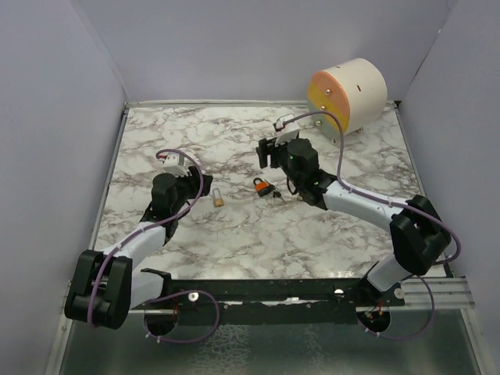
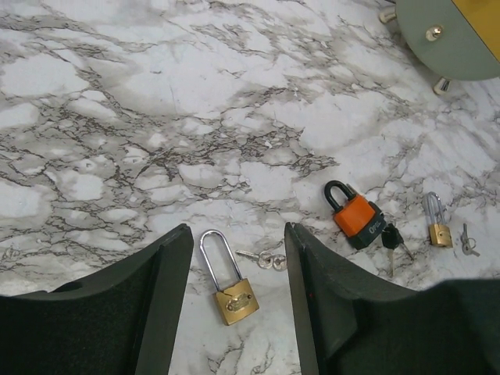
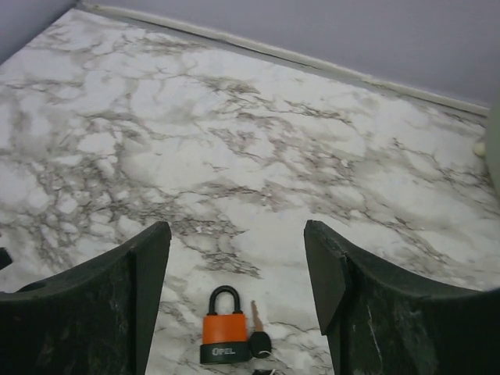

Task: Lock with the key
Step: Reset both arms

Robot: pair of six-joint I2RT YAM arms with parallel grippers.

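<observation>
Padlock (key beside) between jaws

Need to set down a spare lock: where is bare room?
Bare marble: far left, between back wall and left gripper; and near, just beyond the base rail. Crowded at centre: brass padlock, orange padlock, keys.

Our left arm and right arm share one build: pale grey-white links between bulky black joint housings. A thin purple cable loops along each, ending near a small white plug at the wrist. Our left claw and right claw are matte black, with broad, thick, lightly scuffed fingers.
</observation>
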